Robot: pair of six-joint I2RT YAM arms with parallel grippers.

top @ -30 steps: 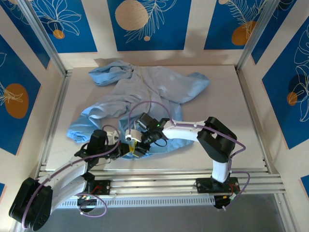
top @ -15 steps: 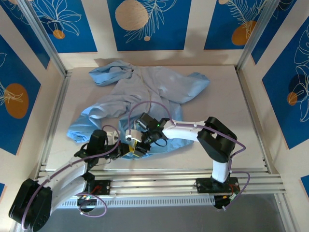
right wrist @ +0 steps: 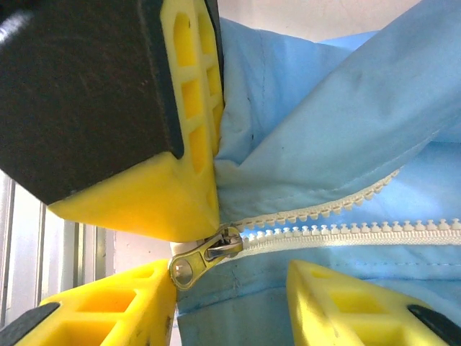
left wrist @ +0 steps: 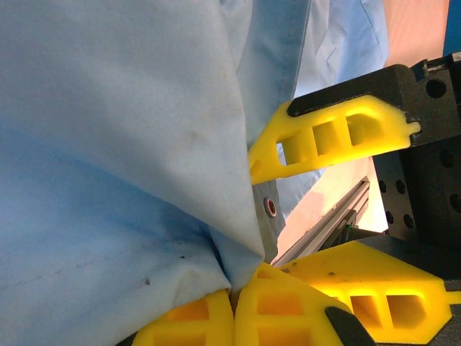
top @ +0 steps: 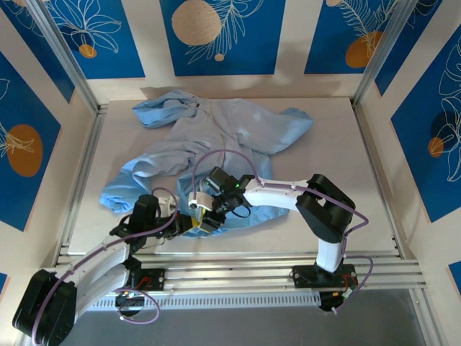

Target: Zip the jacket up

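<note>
The light-blue jacket (top: 223,137) lies crumpled across the table, its hem at the near edge. My left gripper (top: 186,225) is shut on a fold of the jacket's hem (left wrist: 144,180), the fabric pinched between its yellow fingertips (left wrist: 281,310). Close to its right, my right gripper (top: 204,218) is open around the bottom of the zipper. In the right wrist view the brass slider (right wrist: 216,251) sits at the zipper's lower end. Its pull tab (right wrist: 184,271) is next to my right gripper's (right wrist: 230,277) left finger (right wrist: 101,317). White zipper teeth (right wrist: 346,216) run off to the right, the two rows apart.
Aluminium rails (top: 238,254) run along the near table edge just below both grippers. Metal posts and blue patterned walls (top: 29,144) enclose the table on three sides. Bare tabletop (top: 338,151) stretches to the right of the jacket.
Hardly anything: the right wrist has edged slightly to the right and the left arm has stayed still. The jacket lies as before.
</note>
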